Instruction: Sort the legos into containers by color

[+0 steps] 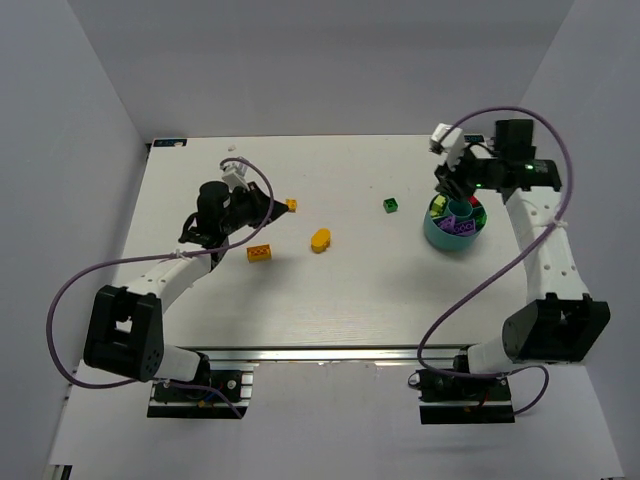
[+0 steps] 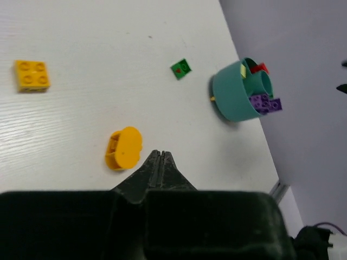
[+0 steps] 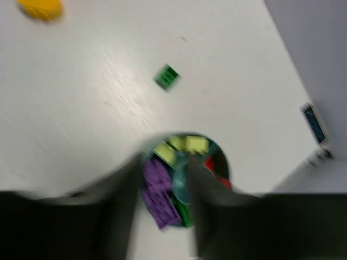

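left gripper (image 2: 161, 156): jaws fully closed, tip to tip, with nothing between them. it hangs over the middle of the tabletop (image 1: 380, 300). the oval orange-yellow piece (image 2: 123, 147) lies just beside the tips in the wrist view, and the four-stud orange brick (image 2: 31, 75) lies further off.

right gripper (image 3: 162, 168): jaws apart, directly over the teal bowl (image 2: 230, 100). no brick shows between the fingers, though that view is blurred.

the bowl stands near the right edge of the tabletop. purple, yellow, red and green bricks lie in the ring around its central cup, seemingly grouped by colour.

loose items:
- green brick (image 2: 181, 69), near the bowl on its left side.
- orange rectangular brick (image 1: 260, 253), left of the oval piece.
- the oval piece and the four-stud brick, as noted above.

step in hand, as i judge it: drop-off at the bowl on the right, pick-up pending on the left; most of the sorting looks done.

next move calls for:
1. reopen my left jaws before any descent.
2. centre them over one orange piece, lower, then close.
3. lift my right gripper clear of the rim, then take the green brick.
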